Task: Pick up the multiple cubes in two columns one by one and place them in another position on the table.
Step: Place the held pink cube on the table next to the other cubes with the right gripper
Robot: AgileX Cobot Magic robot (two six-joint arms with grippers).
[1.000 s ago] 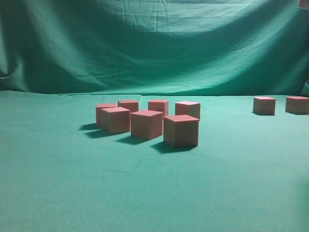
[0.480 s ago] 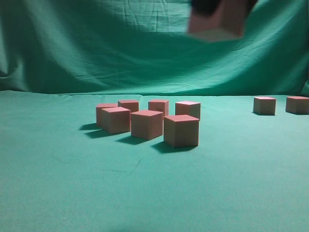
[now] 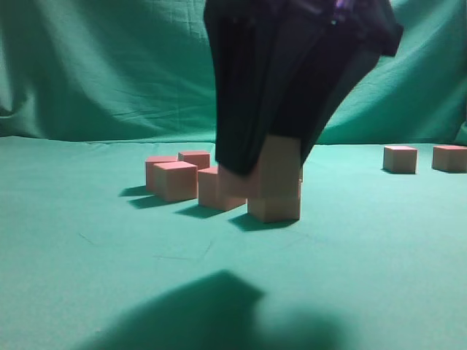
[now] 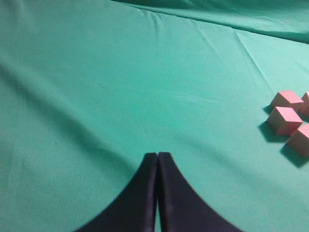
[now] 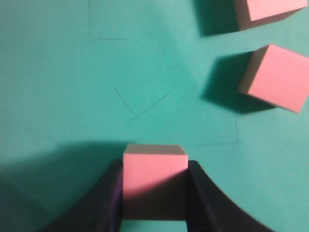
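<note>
Cubes (image 3: 174, 181) on the green table (image 3: 109, 277), one of them clamped in the right gripper (image 5: 154, 193).

The held cube (image 5: 154, 166) sits squarely between the two black fingers (image 5: 104, 203), which press its opposite flat sides; it hangs low over the table's middle, in front of the cluster. These blocks look light, rigid and matte, so a grip across two parallel faces near mid-height should hold without slipping or crushing. In the exterior view I count the held one, about four partly visible in the cluster behind the arm, and two more (image 3: 400, 159) well apart toward the table's far right edge; others may be hidden. The left gripper (image 4: 158, 166) hovers over bare cloth with its fingers pressed together, holding nothing.
</note>
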